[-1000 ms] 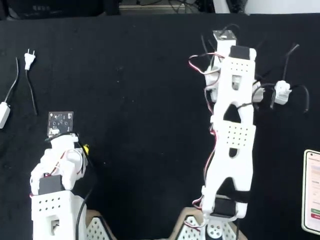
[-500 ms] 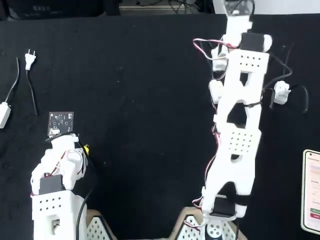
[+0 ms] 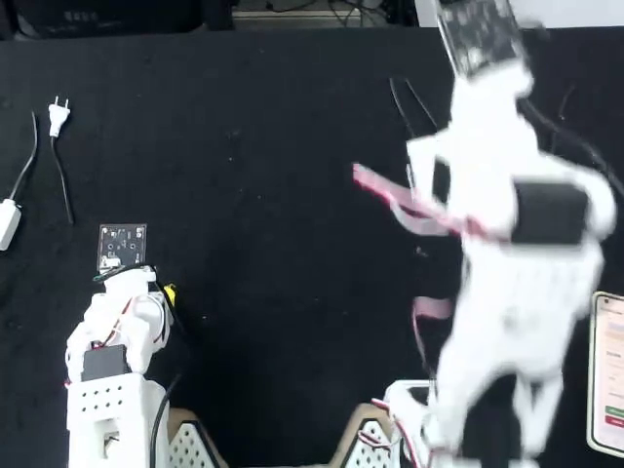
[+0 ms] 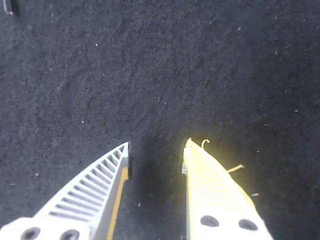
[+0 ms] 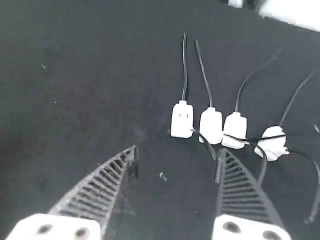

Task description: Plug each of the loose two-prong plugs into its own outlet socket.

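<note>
A loose white two-prong plug (image 3: 58,114) on a thin black cord lies on the black cloth-covered table (image 3: 273,146). It is well ahead of the left gripper (image 4: 156,151) and off to its left side. A white rectangular block (image 3: 8,222) is seen at the table's edge on that same side, nearer the gripper. The left gripper is held narrowly parted, one white finger and one yellow finger, with nothing between them and bare cloth beneath.

A row of four white plastic connector bodies (image 5: 211,125), each trailing a thin black cord, is found just ahead of the right gripper (image 5: 175,160). Three are oblong and set side by side; the fourth, at the end of the row, is rounder and is crossed by a cord. Whether plugs are seated in them cannot be told. The right gripper is spread wide and holds nothing, and one of its fingertips is met by a cord from the row.

A white-screened phone (image 3: 609,370) is placed at the table's edge, to the right of the right arm.
</note>
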Available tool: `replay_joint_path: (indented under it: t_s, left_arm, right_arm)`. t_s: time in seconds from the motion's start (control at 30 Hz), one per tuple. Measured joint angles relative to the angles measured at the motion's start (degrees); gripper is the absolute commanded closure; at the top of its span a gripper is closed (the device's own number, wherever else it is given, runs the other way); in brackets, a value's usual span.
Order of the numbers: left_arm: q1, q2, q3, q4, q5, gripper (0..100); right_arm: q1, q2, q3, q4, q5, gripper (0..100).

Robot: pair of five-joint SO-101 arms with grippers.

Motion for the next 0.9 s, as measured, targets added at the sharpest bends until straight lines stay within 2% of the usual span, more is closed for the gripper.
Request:
replay_joint_path:
  t_s: [0.1,0.17,0.37,0.47,0.67,0.77,0.9]
  left_arm:
    - [0.0,0.0,0.0,-0.4,-0.4,82]
    - [0.0,0.0,0.0,-0.4,-3.0,82]
    - [0.0,0.0,0.4,-0.4,-20.0,82]
    - [0.0,0.0,0.4,-0.4,-24.9,82]
    - [-2.0,0.0,0.4,-0.4,-25.8,82]
    - [-5.1,0.1,-0.2,-1.9,-22.2,82]
    - [-10.0,0.1,-6.0,-3.6,-13.5,82]
  right_arm:
    - [-4.1,-9.3,10.7,-0.5,-0.3,77.6]
    - [-8.4,-13.7,19.0,-3.7,-3.0,77.6]
    - [-24.5,-20.7,43.5,-20.7,-8.0,77.6]
    - [-28.4,-21.9,52.9,-30.4,-7.9,77.5]
    - [-28.7,-22.1,71.6,-49.7,-8.0,77.6]
    - [-28.7,-22.1,77.6,-55.7,-8.0,77.6]
    - [-28.7,-22.1,83.3,-61.7,-10.7,80.8]
